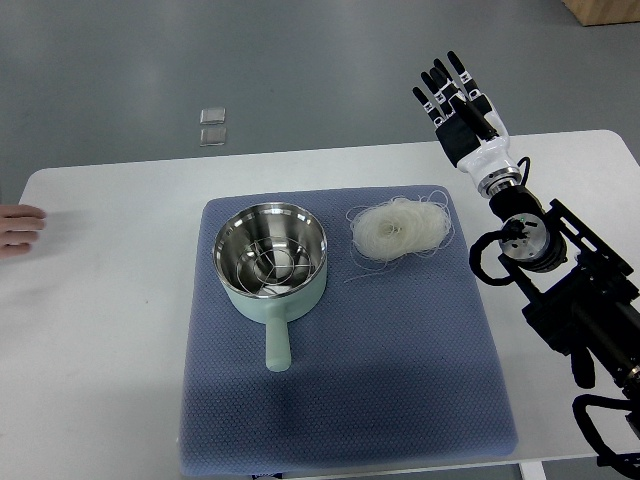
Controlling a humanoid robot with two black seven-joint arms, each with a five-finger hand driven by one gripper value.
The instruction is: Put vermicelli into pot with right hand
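Nearest me, the blue-grey woven mat (340, 400) covers the middle of the white table (110, 320). On the mat's far half stands the pale green pot with a steel lining (271, 258), its handle pointing toward me, nothing visible inside but a wire rack. Just right of the pot, apart from it, lies the white coiled nest of vermicelli (398, 228), with a few loose strands trailing off the edge.

My right hand (462, 110) hangs past the far right corner of the mat, beyond the vermicelli, the black forearm running in from the near right. Its black fingers (440, 85) are stretched out straight and spread, gripping nothing.

I judge the pick has not begun: the noodles lie untouched. Next I would bring the hand near and left over the nest, lower it, and curl the fingers gently so the brittle strands lift together.

A person's hand (20, 228) rests at the table's left edge. My left arm is out of sight.
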